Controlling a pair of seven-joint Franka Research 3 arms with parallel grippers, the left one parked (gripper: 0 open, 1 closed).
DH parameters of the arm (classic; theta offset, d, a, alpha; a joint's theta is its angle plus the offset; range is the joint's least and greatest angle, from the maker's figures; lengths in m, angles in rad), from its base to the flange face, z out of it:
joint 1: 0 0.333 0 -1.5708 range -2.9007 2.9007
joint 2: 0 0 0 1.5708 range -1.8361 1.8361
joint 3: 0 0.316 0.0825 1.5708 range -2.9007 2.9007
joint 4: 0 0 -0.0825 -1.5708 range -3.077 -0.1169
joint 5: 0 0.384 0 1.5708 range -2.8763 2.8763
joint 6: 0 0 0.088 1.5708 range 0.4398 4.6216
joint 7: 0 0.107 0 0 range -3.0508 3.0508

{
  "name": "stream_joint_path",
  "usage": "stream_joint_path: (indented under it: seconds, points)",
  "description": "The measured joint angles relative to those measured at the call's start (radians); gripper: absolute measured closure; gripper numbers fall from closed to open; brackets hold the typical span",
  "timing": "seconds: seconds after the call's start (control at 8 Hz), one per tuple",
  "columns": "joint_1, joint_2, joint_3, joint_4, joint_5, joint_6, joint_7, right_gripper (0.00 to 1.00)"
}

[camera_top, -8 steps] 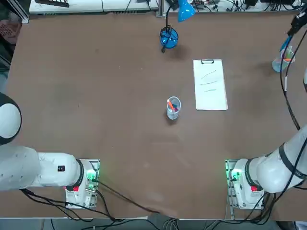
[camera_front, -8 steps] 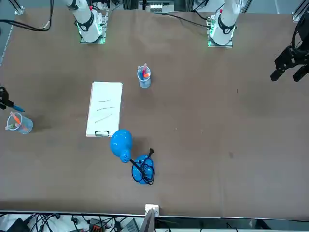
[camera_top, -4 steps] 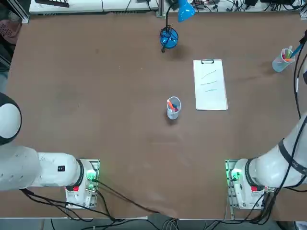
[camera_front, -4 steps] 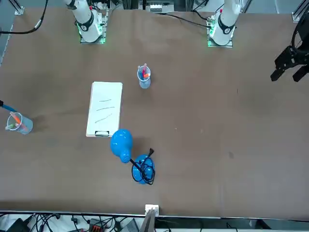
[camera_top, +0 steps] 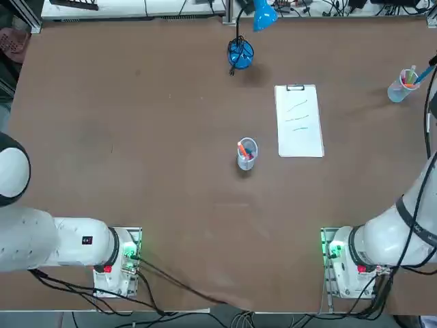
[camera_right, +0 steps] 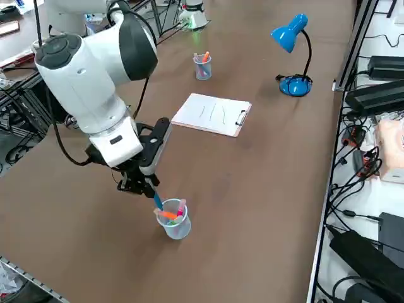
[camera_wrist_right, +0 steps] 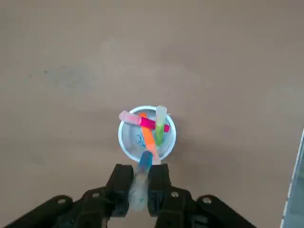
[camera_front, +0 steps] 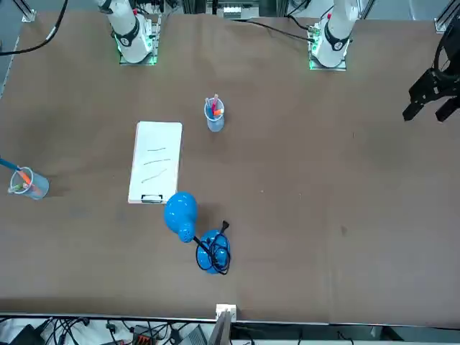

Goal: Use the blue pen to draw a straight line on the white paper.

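Observation:
My right gripper is shut on the blue pen, a thin teal stick whose lower end hangs at the rim of a clear cup holding orange, pink and green pens. In the right side view the gripper hovers just beside and above that cup, with the pen slanting down from it. In the top view only the pen's tip shows by the cup at the table's far right. The white paper lies flat with its clip at the far end and several faint strokes.
A second clear cup of pens stands left of the paper. A blue desk lamp stands at the far side of the table. The right-hand cup sits close to the table's right edge.
My right gripper, with the blue pen in it, has moved from over the right-hand cup out toward the table's right edge, leaving the top and front views except for the pen's tip.

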State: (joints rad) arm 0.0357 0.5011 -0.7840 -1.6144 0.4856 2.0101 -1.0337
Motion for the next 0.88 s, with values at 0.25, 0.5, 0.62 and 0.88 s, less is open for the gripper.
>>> stream_joint_path:
  seconds: [0.25, 0.5, 0.62, 0.88]
  points:
    - [-0.004, 0.021, 0.001, 0.001, 0.052, 0.005, -0.003, 0.79]
    - [-0.017, 0.039, 0.001, 0.002, 0.081, 0.006, -0.009, 0.79]
    - [-0.022, 0.043, 0.001, 0.002, 0.086, 0.005, -0.012, 0.79]
    - [-0.023, 0.043, 0.003, 0.002, 0.105, 0.005, -0.014, 0.79]
